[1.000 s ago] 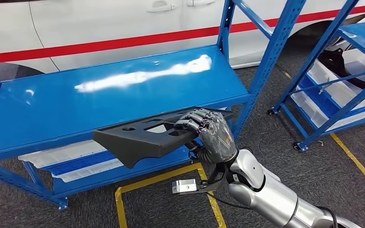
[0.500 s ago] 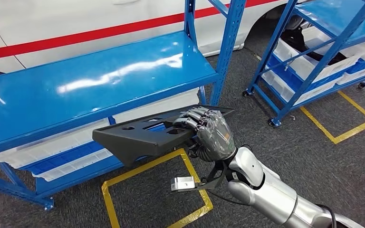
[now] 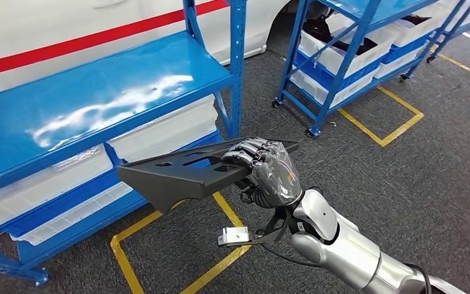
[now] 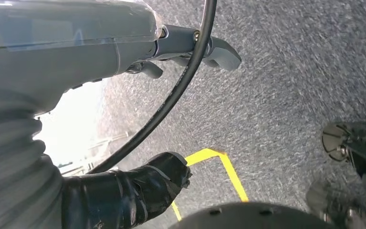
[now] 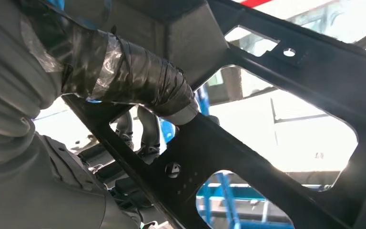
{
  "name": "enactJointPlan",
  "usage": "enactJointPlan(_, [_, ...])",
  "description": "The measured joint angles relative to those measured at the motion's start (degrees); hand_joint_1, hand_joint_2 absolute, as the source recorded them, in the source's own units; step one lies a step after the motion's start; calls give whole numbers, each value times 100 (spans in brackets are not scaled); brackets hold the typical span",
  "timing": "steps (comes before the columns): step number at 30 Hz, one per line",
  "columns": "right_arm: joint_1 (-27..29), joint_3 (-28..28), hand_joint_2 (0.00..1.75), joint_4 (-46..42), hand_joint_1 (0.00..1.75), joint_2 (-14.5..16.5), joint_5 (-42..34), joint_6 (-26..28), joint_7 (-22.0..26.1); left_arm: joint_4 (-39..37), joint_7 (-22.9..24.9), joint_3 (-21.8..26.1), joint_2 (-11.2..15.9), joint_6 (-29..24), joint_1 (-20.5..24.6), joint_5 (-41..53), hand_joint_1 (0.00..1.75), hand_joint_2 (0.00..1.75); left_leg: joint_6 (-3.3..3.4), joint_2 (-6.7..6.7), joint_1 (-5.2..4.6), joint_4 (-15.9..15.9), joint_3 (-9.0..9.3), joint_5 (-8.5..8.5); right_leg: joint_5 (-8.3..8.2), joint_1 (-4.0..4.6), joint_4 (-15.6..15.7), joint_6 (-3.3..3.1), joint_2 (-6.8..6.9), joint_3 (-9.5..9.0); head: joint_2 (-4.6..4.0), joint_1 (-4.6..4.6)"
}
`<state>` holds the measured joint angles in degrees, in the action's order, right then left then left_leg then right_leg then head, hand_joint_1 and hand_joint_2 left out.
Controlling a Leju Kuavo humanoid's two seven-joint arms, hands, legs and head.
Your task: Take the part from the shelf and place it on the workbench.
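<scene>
Black moulded plastic part [image 3: 186, 174], a flat elongated panel with several cut-out openings and a thick downturned edge at its left end, sits at the centre of the head view, held level in the air above the grey carpeted floor [image 3: 404, 184] and its yellow taped rectangle [image 3: 177, 245]. The right hand [image 3: 269, 171] grips the part's right end, dark fingers curled over the top face and the thumb underneath. In the upper left of that frame stands the blue metal shelf [image 3: 98, 98], with white trays [image 3: 159, 131] on its lower level. A second blue rack [image 3: 343, 61] stands in the upper right.

In the left wrist view, the left hand [image 4: 124, 191] hangs over grey carpet, fingers apart and holding nothing.

In the right wrist view, the part [image 5: 276, 95] fills the frame from below: dark ribbed struts framing large openings, with small round holes. The taped thumb [image 5: 138, 81] presses against its underside.
</scene>
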<state>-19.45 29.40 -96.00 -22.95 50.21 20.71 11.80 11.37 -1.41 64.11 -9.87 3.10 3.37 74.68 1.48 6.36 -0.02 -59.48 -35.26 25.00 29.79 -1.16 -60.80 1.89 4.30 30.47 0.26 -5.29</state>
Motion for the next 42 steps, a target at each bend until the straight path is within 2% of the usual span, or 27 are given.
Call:
enactJointPlan(2, [-6, -2, 175, 0, 175, 1, -3, -11, -1, 0, -4, 0, 0, 0, -3, 8, 0, 175, -80, 85, 8, 9, -15, -64, -32, 40, 106, -129, -64, 27, -1, 0])
enactJointPlan(3, [-12, -2, 175, 2, 175, 2, -3, -20, -1, 0, -5, 0, 1, 0, -4, 14, 0, 175, -127, 24, 24, -17, -42, -26, -94, 39, 124, -191, -116, 80, -1, 0])
enactJointPlan(4, [-20, -1, 175, 3, 175, 7, -6, -38, -5, 0, -6, 0, 1, -1, -9, 19, 0, 175, -170, -109, 36, -109, -87, 117, -167, 33, 139, -255, -165, 150, -1, 2])
enactJointPlan(6, [-42, 2, 175, 4, 175, 22, -46, -97, -33, 0, -6, 1, 2, -5, -28, 28, 0, 175, -215, -456, 50, -595, -235, 677, -325, 32, 152, -344, -270, 325, -1, 3])
enactJointPlan(8, [-50, 3, 175, 4, 175, 36, -105, -171, -75, 0, -5, 2, -1, -10, -46, 33, 0, 175, -189, -591, 47, -1269, -353, 1135, -482, 57, 146, -377, -409, 527, -1, 2])
enactJointPlan(9, [-50, 4, 175, 5, 175, 41, -130, -197, -88, 0, -5, 2, -2, -11, -49, 35, 0, 175, -166, -605, 46, -1479, -339, 1168, -562, 69, 141, -377, -484, 629, -1, 3])
enactJointPlan(10, [-50, 5, 175, 5, 175, 46, -146, -214, -97, 0, -5, 2, -3, -11, -49, 37, 0, 175, -141, -614, 43, -1514, -249, 1073, -638, 77, 136, -371, -556, 729, -1, 3])
enactJointPlan(11, [-51, 5, 175, 6, 175, 52, -161, -224, -101, 0, -5, 2, -4, -12, -45, 39, 0, 175, -109, -637, 39, -1361, -71, 903, -712, 82, 132, -361, -625, 821, 0, 3])
enactJointPlan(13, [-55, 5, 175, 7, 175, 60, -181, -241, -106, 0, -7, 2, 1, -13, -37, 43, 0, 175, -26, -837, 28, -609, 487, 681, -851, 85, 127, -329, -748, 969, 0, 3])
enactJointPlan(14, [-59, 4, 175, 7, 175, 63, -190, -258, -109, 0, -8, 2, 3, -13, -37, 44, 0, 175, 1, -971, 26, -198, 758, 678, -922, 84, 133, -306, -802, 1015, 0, 3])
enactJointPlan(16, [-70, 4, 175, 6, 175, 67, -202, -291, -113, 0, -11, 2, 5, -12, -41, 47, 0, 175, 20, -1139, 7, 275, 1025, 736, -1072, 69, 187, -242, -909, 1048, 0, 2])
enactJointPlan(18, [-73, 3, 175, 7, 175, 68, -205, -303, -115, -1, -12, 2, -1, -10, -35, 49, 0, 175, 24, -1027, 8, 341, 994, 624, -1194, 61, 269, -174, -996, 1063, 0, 1])
enactJointPlan(19, [-76, 2, 175, 8, 175, 69, -205, -304, -115, -2, -12, 2, -4, -9, -27, 49, 0, 175, 55, -946, 16, 369, 963, 562, -1121, 65, 232, -147, -927, 1101, 1, -2])
enactJointPlan(20, [-80, 2, 175, 12, 175, 70, -205, -305, -115, -2, -12, 2, -8, -8, -25, 49, 0, 175, 89, -855, 24, 392, 908, 491, -927, 71, 83, -122, -807, 1163, 0, -6])
enactJointPlan(22, [-92, 3, 175, 19, 175, 78, -205, -307, -114, -2, -12, 2, -10, -8, -36, 49, 0, 175, 147, -687, 5, 379, 761, 373, -312, 51, -561, -74, -525, 1337, -1, -10])
enactJointPlan(23, [-91, 4, 175, 23, 175, 81, -205, -307, -114, -2, -11, 2, -8, -9, -47, 49, 0, 175, 154, -603, -8, 353, 672, 327, -80, 32, -960, -48, -474, 1417, -1, -8])
enactJointPlan(24, [-88, 4, 175, 27, 175, 84, -205, -307, -114, -2, -10, 2, -5, -10, -53, 49, 0, 175, 155, -524, -18, 319, 576, 284, 16, 16, -1291, -27, -455, 1455, -1, -10])
enactJointPlan(26, [-83, 4, 175, 36, 175, 85, -205, -307, -115, -2, -10, 2, -1, -11, -52, 49, 0, 175, 145, -375, -33, 227, 373, 220, -145, -4, -1473, -6, -435, 1284, -1, -10])
enactJointPlan(28, [-84, 4, 175, 39, 175, 85, -209, -308, -117, -2, -13, 2, -1, -11, -37, 49, 0, 175, 125, -260, -41, 132, 206, 179, -339, 6, -909, -37, -359, 760, 0, -8])
enactJointPlan(30, [-97, 3, 175, 38, 175, 86, -229, -313, -121, -2, -14, 2, -7, -10, -27, 49, 0, 175, 79, -168, -44, 81, 126, 134, -203, 79, -161, -119, -218, 237, 0, -8])
enactJointPlan(32, [-128, -1, 175, 36, 175, 86, -273, -327, -137, -2, -14, 2, -15, -9, -21, 50, 0, 175, 13, -89, -26, 92, 114, 63, -103, 160, 169, -206, -178, 64, 0, -9])
enactJointPlan(34, [-155, -5, 175, 37, 175, 89, -311, -365, -158, -2, -15, 3, -17, -10, -15, 49, 0, 175, -47, -93, -10, 93, 91, 51, -218, 150, 286, -287, -228, 88, 0, -10])
enactJointPlan(35, [-165, -5, 175, 37, 175, 100, -324, -386, -166, -2, -16, 4, -18, -10, -14, 49, 0, 175, -75, -197, -2, 16, 51, 163, -286, 127, 345, -331, -251, 110, -1, -8])
enactJointPlan(38, [-190, -4, 175, 39, 175, 137, -355, -418, -181, -2, -19, 9, -16, -10, -30, 49, 0, 175, -138, -564, 29, -797, -202, 899, -480, 82, 404, -406, -342, 276, -1, -7])
enactJointPlan(40, [-195, -4, 175, 43, 175, 155, -366, -425, -186, -2, -19, 12, -16, -8, -41, 49, 0, 175, -165, -600, 41, -1472, -350, 1226, -580, 77, 369, -395, -423, 440, 0, -7])
enactJointPlan(41, [-195, -3, 175, 49, 175, 164, -369, -431, -186, -2, -21, 14, -16, -6, -42, 47, 0, 175, -178, -602, 49, -1621, -328, 1212, -626, 68, 342, -378, -467, 528, 0, -7])
enactJointPlan(42, [-195, -3, 175, 57, 175, 170, -373, -437, -186, -2, -30, 15, -15, -5, -40, 43, 0, 175, -191, -603, 60, -1558, -216, 1075, -662, 54, 308, -353, -508, 611, 0, -6])
